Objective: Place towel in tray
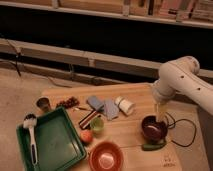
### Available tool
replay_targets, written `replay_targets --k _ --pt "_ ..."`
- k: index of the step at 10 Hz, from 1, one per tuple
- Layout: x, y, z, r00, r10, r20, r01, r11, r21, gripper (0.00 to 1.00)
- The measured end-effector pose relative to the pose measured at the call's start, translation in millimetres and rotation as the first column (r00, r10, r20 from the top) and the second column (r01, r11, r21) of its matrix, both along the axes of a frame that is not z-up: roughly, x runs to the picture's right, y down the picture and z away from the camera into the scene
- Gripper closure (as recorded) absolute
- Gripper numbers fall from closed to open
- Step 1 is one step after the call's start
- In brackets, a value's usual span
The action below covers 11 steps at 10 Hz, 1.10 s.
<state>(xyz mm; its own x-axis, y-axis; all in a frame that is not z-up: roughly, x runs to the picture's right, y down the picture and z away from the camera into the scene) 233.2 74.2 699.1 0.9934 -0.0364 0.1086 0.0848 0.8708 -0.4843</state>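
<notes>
The robot's hand (160,114) hangs at the right side of the wooden tabletop (128,138), pointing down over the far rim of a dark bowl (153,129); whether it is apart or together cannot be told, and it appears to carry nothing. The white arm (181,80) curves up and away toward 2 o'clock from it. A green, elongated item (152,146) lies just beside the bowl at 6 o'clock, and a black cable (178,131) loops at 3 o'clock. Out toward 9 o'clock from the hand, a white cup (125,105) lies on its side, and just past it the blue-grey towel (102,106) rests crumpled on the tabletop, well apart from the hand. A small green cup (97,125) and a round orange-red fruit (86,136) sit at 6 o'clock from the towel, a red bowl (106,157) nearer the front edge. The green tray (53,145) lies at 8 o'clock from the towel, holding a white-headed brush (31,134).
</notes>
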Motion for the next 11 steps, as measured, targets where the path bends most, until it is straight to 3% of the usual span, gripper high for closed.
replay_targets --k 3,6,9,11 --pt "-36.2 -7.9 6.2 0.997 -0.046 0.067 0.045 0.9989 0.013 0.00" --pt "-43.2 -12.8 13.5 0.983 -0.126 0.132 0.122 0.9919 0.035 0.00" --pt "-53.5 -18.0 26.6 0.975 -0.149 0.167 0.143 0.9885 0.050 0.00" --pt "-77.2 -23.6 36.0 0.951 -0.222 0.213 0.213 0.9748 0.068 0.00"
